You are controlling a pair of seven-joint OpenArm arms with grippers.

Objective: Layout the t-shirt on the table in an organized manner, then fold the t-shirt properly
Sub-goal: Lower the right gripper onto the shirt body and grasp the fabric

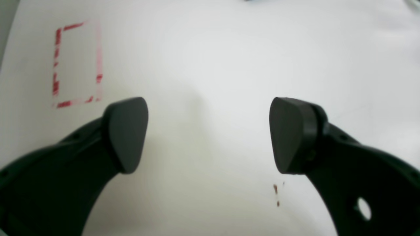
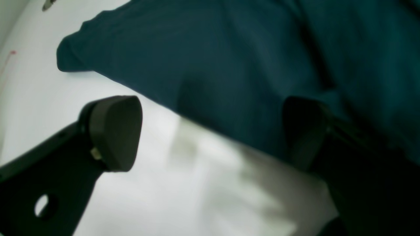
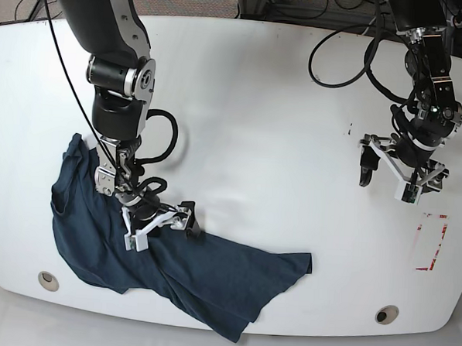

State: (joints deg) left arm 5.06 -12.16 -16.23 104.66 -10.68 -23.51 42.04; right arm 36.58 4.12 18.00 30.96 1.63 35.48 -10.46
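Observation:
The dark navy t-shirt lies crumpled on the white table at the front left, one part running up the left side and one corner reaching right. My right gripper stands open low over the shirt's upper edge. In the right wrist view one finger is over bare table and the other finger is over the t-shirt. Far to the right, my left gripper is open above bare table, and in its own wrist view the left gripper has nothing between its pads.
A red-outlined rectangle is marked near the table's right edge, also seen as the red rectangle. Two round grommet holes sit near the front edge, one hole at left and one hole at right. Cables hang behind the table.

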